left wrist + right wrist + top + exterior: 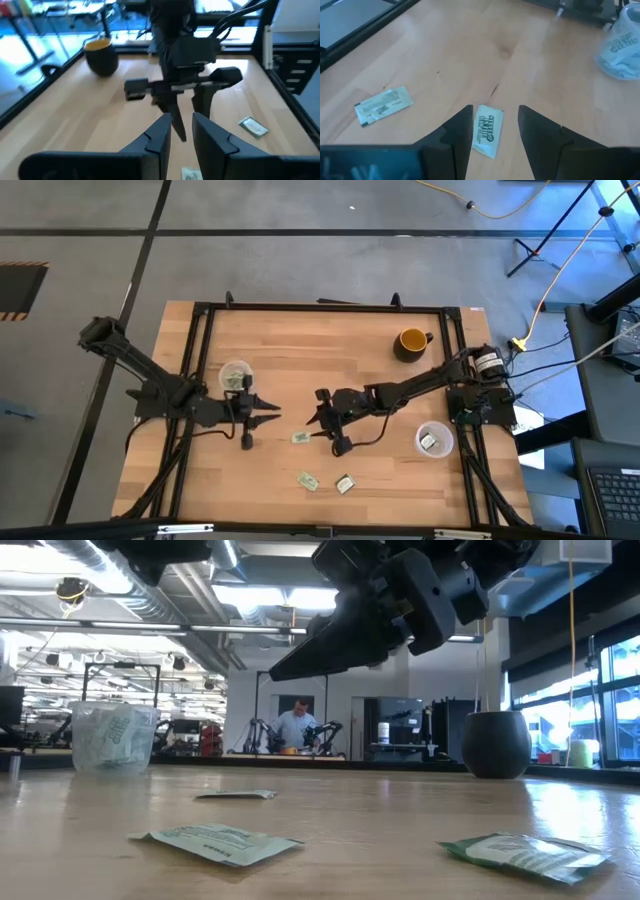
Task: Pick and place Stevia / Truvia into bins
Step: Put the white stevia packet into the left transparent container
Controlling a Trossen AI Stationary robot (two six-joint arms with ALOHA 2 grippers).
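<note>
One black mug (411, 340) near table edge (330, 309)

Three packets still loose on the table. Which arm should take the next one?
Right, I'd say. Its pincer is open with a packet lying ahead of its fingers. The left pincer sits beside the left cup, with no packet lined up.

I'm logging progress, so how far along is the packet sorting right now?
Done: both cups hold packets, the left cup and the right cup. In hand: the right gripper is open, approaching a packet on the table, not gripping it yet. The left gripper holds nothing visible, near its cup. Left: three loose packets, that one and two nearer the front edge.
</note>
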